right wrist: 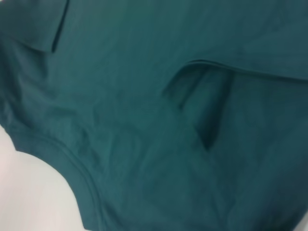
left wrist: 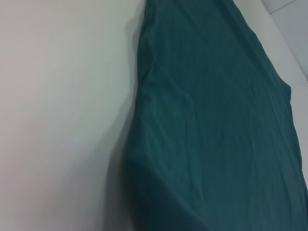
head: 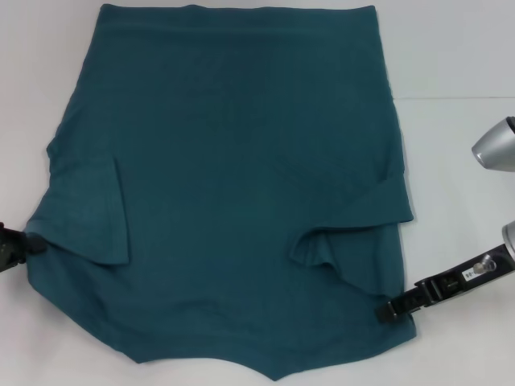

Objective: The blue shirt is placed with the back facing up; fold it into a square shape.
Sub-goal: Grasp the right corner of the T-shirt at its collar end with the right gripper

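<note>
The large dark teal-blue cotton shirt [head: 233,185] lies spread over the white table [head: 459,48], plain side up, both short sleeves folded inward onto the body, collar at the near edge. The left gripper [head: 32,241] touches the shirt's near-left edge; whether it pinches the cloth cannot be told. The right gripper [head: 388,310] meets the near-right edge, its black fingers narrow at the fabric; a grip cannot be confirmed.

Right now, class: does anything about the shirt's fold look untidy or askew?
Yes. The blue shirt has both sleeves folded inward unevenly: the left one lies flat, while the right sleeve flap is bunched and creased, leaving ragged side edges.
</note>
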You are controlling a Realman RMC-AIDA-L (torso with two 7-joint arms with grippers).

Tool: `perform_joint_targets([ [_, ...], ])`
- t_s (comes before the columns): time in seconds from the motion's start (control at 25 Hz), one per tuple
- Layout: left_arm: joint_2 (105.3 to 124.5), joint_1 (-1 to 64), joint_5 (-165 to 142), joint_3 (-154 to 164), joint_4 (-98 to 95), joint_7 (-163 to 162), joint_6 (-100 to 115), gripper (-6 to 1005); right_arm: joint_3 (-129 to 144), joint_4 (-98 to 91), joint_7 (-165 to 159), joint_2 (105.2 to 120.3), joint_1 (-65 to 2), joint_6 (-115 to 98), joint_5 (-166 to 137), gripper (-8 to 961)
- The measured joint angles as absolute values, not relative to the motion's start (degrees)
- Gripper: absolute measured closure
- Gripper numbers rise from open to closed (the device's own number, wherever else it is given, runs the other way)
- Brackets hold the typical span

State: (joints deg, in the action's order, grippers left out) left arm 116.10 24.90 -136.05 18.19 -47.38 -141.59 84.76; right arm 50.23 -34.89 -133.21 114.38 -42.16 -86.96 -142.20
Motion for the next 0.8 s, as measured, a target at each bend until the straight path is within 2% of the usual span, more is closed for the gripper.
perform_joint_targets([
  [0.8, 115.97, 25.2, -135.4, 18.2, -47.3, -141.8, 84.1, 984, 50.9, -34.8, -134.1, 115.76, -44.2, -86.1, -142.2, 349],
])
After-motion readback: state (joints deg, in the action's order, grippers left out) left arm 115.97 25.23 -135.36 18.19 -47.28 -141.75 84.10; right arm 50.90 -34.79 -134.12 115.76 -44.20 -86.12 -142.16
